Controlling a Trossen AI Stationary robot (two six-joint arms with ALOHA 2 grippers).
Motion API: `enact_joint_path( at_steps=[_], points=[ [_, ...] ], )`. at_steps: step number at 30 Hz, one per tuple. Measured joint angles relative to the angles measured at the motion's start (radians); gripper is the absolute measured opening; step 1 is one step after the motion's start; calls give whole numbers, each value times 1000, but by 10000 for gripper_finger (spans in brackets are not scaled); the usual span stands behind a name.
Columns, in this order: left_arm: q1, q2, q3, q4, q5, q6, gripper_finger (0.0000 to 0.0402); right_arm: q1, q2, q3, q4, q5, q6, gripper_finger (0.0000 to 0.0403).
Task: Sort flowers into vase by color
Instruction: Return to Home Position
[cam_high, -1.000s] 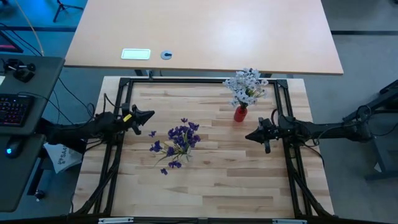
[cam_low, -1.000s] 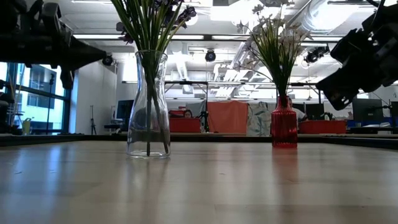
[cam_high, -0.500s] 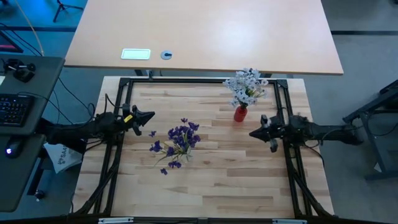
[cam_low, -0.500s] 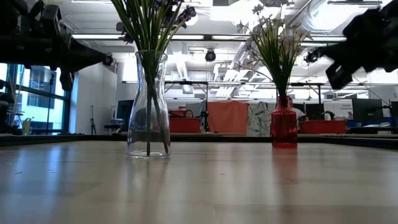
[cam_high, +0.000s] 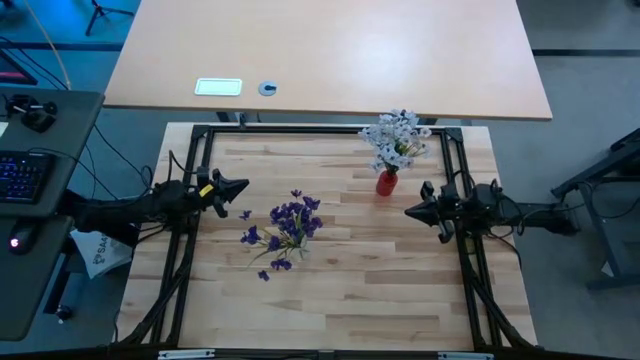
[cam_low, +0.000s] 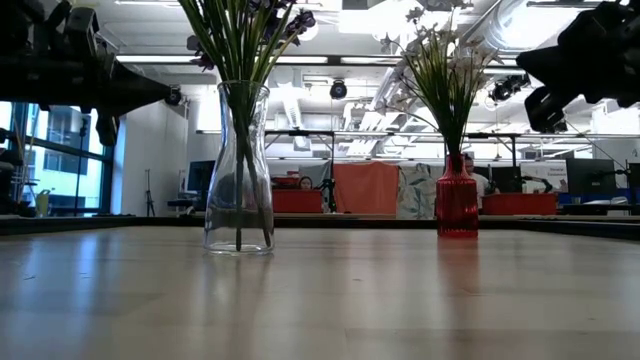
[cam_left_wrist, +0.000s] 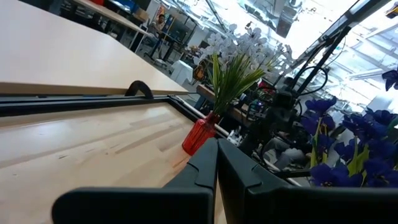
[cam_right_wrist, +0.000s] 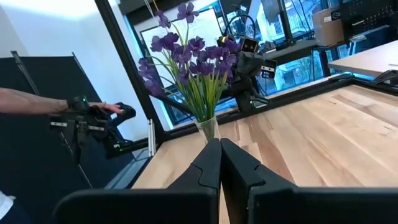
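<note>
The purple flowers stand with their stems in a clear glass vase at the table's left-middle. The white flowers stand in the small red vase near the far right. My left gripper hovers shut, left of the purple bunch, above the table. My right gripper hovers shut, just near-right of the red vase. Its wrist view looks across at the purple flowers. Neither gripper holds anything.
A black frame borders the wooden table. A pale desk lies beyond the far edge, and a keyboard sits off to the left. A person's hand shows beyond the table in the right wrist view. Bare wood spans the near half.
My right gripper has drawn back a little toward the table's right edge and risen, staying shut. The vases and flowers have kept their places.
</note>
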Motion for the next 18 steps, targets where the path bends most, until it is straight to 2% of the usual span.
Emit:
enact_joint_path(
  at_steps=[18],
  points=[
    [0,0,0,0,0,0,0,4,0,0,-10,0,0,0]
  ],
)
